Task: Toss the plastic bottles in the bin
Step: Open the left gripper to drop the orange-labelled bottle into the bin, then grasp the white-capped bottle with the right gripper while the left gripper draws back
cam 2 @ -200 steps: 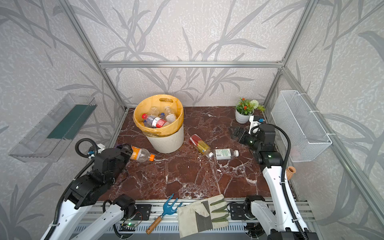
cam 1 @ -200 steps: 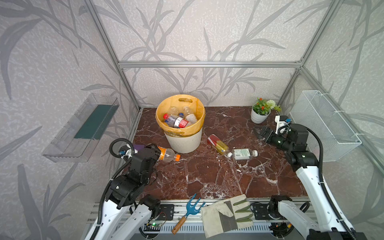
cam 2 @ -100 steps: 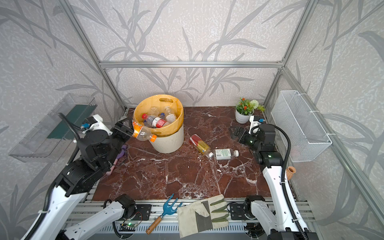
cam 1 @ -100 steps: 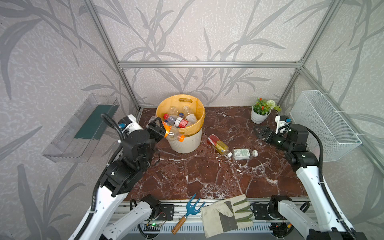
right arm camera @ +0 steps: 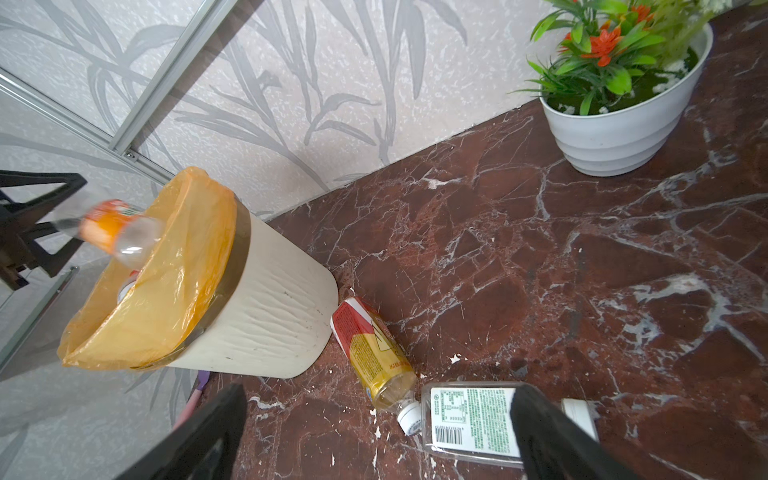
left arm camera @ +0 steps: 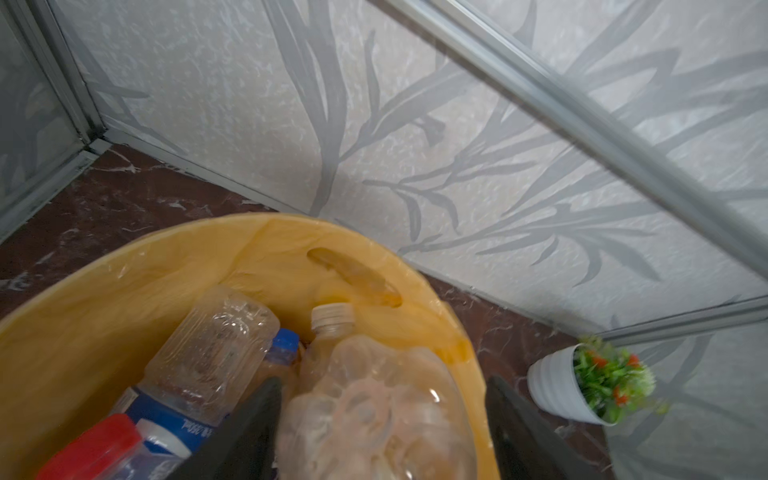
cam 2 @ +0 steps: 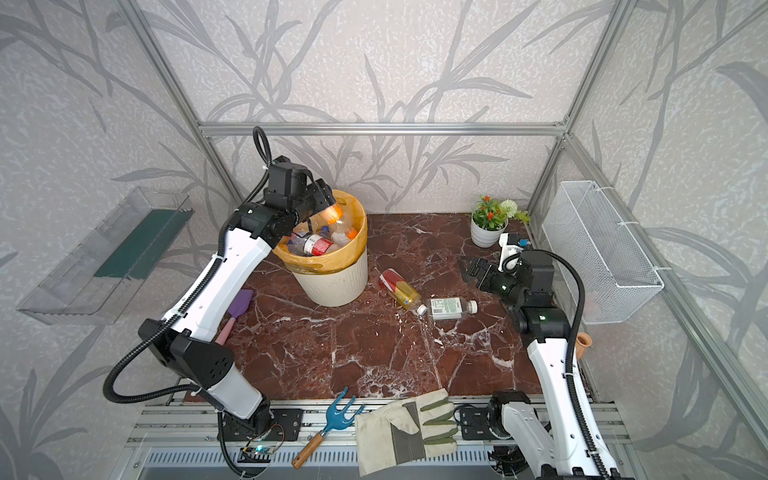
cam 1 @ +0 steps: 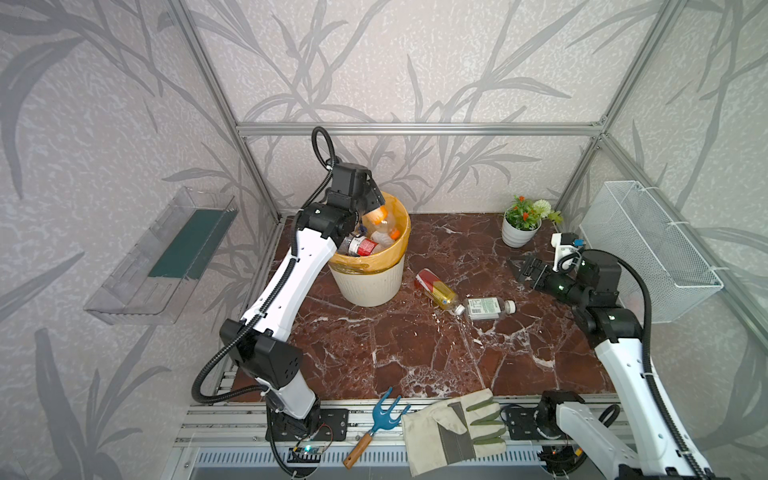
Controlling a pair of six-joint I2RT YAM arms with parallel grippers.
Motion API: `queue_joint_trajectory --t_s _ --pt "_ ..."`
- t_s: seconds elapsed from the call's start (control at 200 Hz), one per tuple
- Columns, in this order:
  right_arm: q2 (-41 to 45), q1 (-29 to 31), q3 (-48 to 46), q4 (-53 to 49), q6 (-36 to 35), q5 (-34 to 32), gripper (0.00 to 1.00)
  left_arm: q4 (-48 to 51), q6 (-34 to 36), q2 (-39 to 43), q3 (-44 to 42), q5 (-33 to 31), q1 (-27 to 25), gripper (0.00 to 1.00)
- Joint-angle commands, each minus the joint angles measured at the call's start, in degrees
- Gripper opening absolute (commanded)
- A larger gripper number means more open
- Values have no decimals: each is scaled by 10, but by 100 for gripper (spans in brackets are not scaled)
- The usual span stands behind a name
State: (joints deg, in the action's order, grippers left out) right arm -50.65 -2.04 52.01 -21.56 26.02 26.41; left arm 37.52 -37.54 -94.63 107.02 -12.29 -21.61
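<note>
Left gripper (cam 1: 372, 204): risen from the table's edge to above the bin (cam 1: 368, 286); fingers released, spread wide.
Orange-labelled bottle (cam 1: 376, 215): let go, dropping at the rim (probably landing inside).
Left to do: red-yellow bottle (cam 1: 436, 289) and green-labelled bottle (cam 1: 487, 307), lying on the marble.
Right gripper (cam 1: 516, 271): agape, empty.
Right wrist view: orange-labelled bottle (right arm camera: 114, 228) blurred in mid-air.

Bin (cam 1: 368, 282): cream, ribbed, orange-lined, upright, holding several bottles (cam 1: 365, 246). Orange-label bottle (cam 1: 375, 214) blurred over the rim, seemingly airborne. Red-yellow bottle (cam 1: 436, 289) and green-label bottle (cam 1: 488, 307) lie adjacent on the tabletop (cam 1: 415, 353).
</note>
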Motion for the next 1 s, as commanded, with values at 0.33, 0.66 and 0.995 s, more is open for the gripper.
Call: queue_joint_trajectory --t_s 0.33,0.66,0.995 --pt "6 -16 13 -24 -27 -5 99 -22 81 136 -45 -58 -25 99" --pt "-30 -34 -46 -20 11 -34 99 -135 173 255 -185 -51 -122 100" --pt "-63 -38 -149 65 198 -27 99 -165 264 287 -267 -33 -204 99"
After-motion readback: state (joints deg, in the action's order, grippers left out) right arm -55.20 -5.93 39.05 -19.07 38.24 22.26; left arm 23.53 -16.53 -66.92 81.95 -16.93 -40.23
